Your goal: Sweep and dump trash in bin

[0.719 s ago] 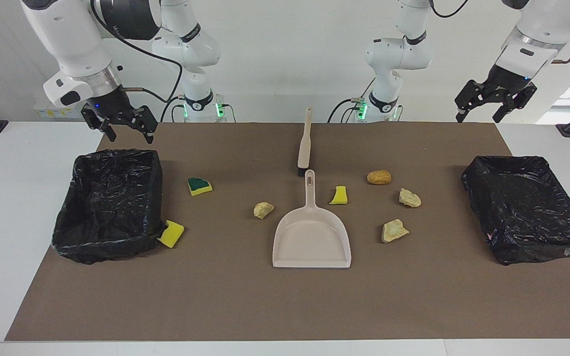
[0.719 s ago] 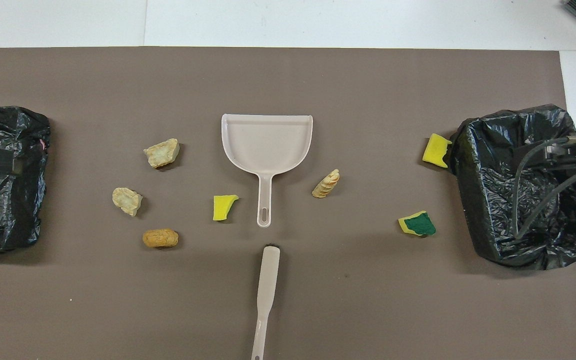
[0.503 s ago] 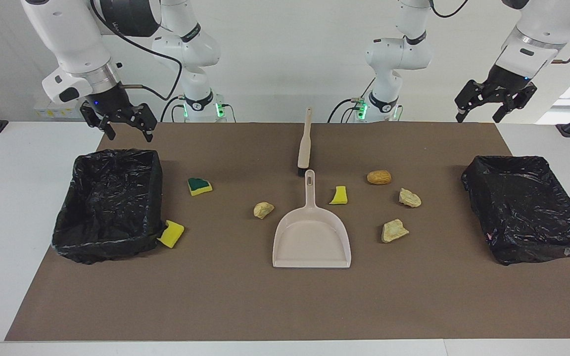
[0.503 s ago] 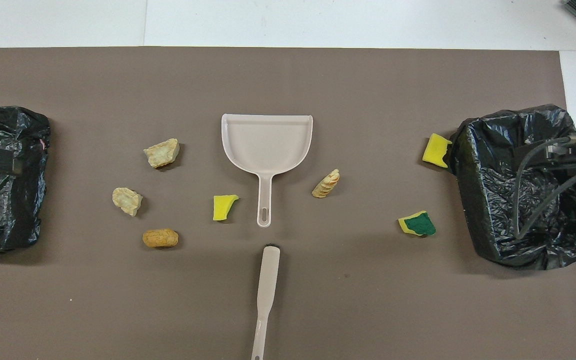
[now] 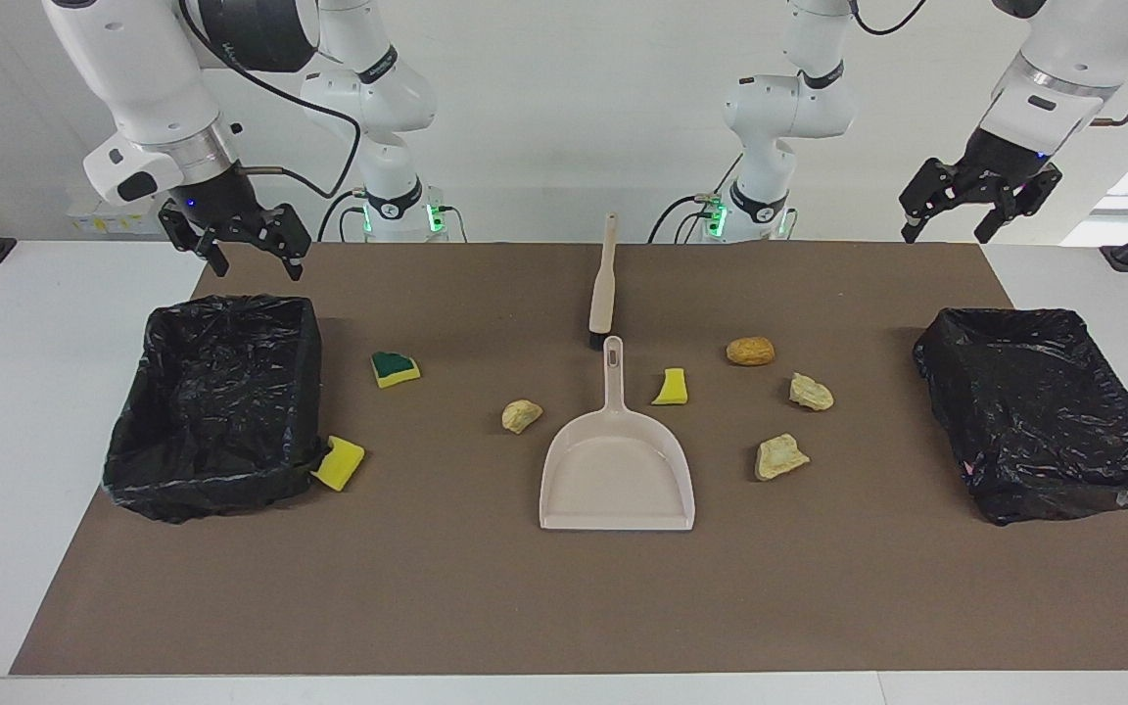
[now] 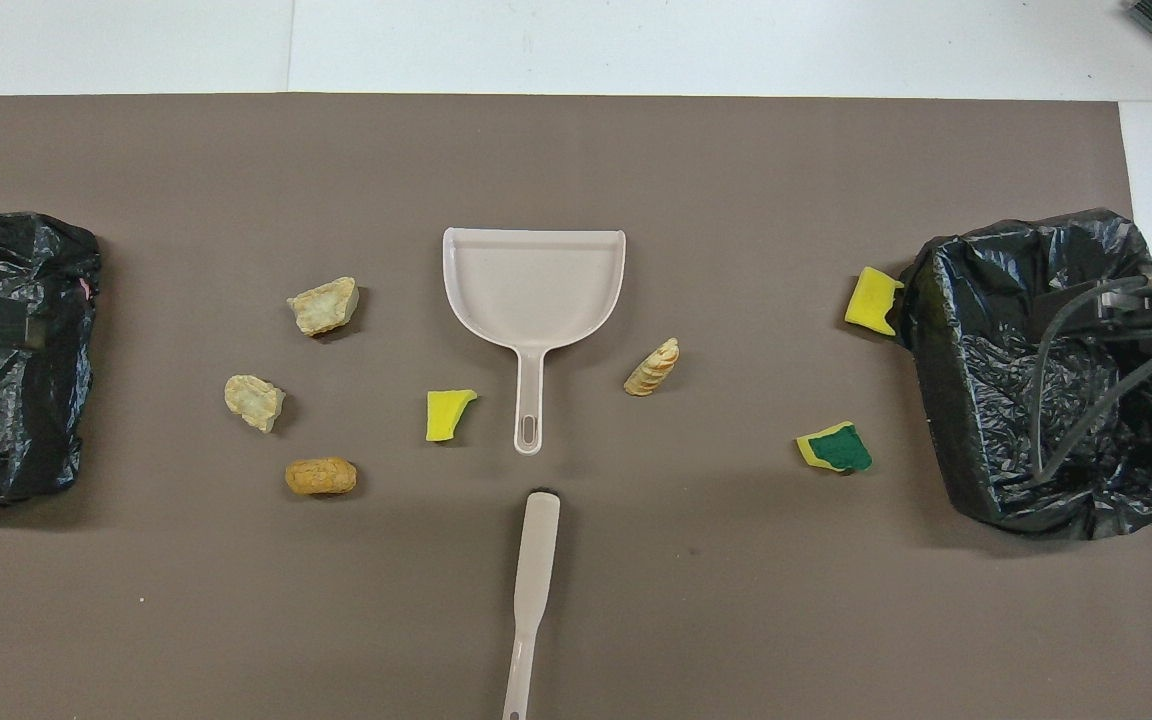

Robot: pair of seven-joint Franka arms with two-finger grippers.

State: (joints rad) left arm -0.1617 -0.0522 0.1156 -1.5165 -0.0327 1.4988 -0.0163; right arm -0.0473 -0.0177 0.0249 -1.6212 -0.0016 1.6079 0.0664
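Listing what you have on the brown mat [image 5: 486, 607]: a beige dustpan [image 5: 617, 482] at centre frame in the facing view, mouth toward the bottom edge, handle pointing up at a beige brush [image 5: 603, 286] that lies just above it, apart from it. Trash, seven pieces, all loose on the mat: a green-backed sponge piece [image 5: 395, 368] left of centre; a yellow sponge piece [image 5: 340, 462] touching the lower corner of the black-lined bin [image 5: 216, 406] at the left of the frame; a beige chunk [image 5: 521, 415] just left of the dustpan handle; a small yellow sponge piece [image 5: 671, 387] just right of the handle; a brown potato-like lump [image 5: 750, 351] right of centre, with two pale chunks below it, one [image 5: 810, 391] nearer the second black-lined bin [image 5: 1044, 411] at the right, one [image 5: 780, 456] lower, beside the dustpan. Right gripper [image 5: 247, 247]: upper left of the frame, raised over the top edge of the left-hand bin, fingers spread wide, holding nothing. Left gripper [image 5: 948, 217]: upper right of the frame, raised above the mat's top corner, fingers likewise spread, holding nothing. In the overhead view you see the right gripper and its cabling over the bin [image 6: 1046, 370] at the right.
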